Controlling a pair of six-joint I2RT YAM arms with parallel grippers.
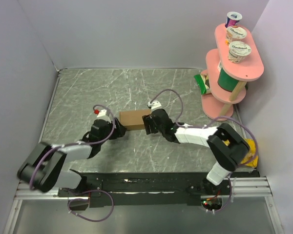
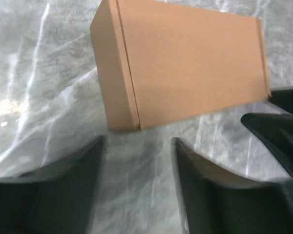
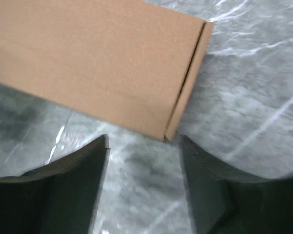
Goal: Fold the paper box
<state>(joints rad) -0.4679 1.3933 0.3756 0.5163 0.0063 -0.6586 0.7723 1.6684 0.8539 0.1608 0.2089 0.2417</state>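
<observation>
The paper box [image 1: 135, 119] lies closed and squared up on the surface [image 1: 112, 87] between the arms; folding looks all but finished; left tool [image 2: 137, 142] and right tool [image 3: 144, 140] both stand apart, gripping nothing.

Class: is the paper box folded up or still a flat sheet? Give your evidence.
Folded up and shut: the paper box is a closed block with top and side faces meeting at creased edges, no flaps spread.

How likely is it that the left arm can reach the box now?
Probably yes. The left gripper is open just short of the box, with only bare table between them; nothing blocks it.
</observation>
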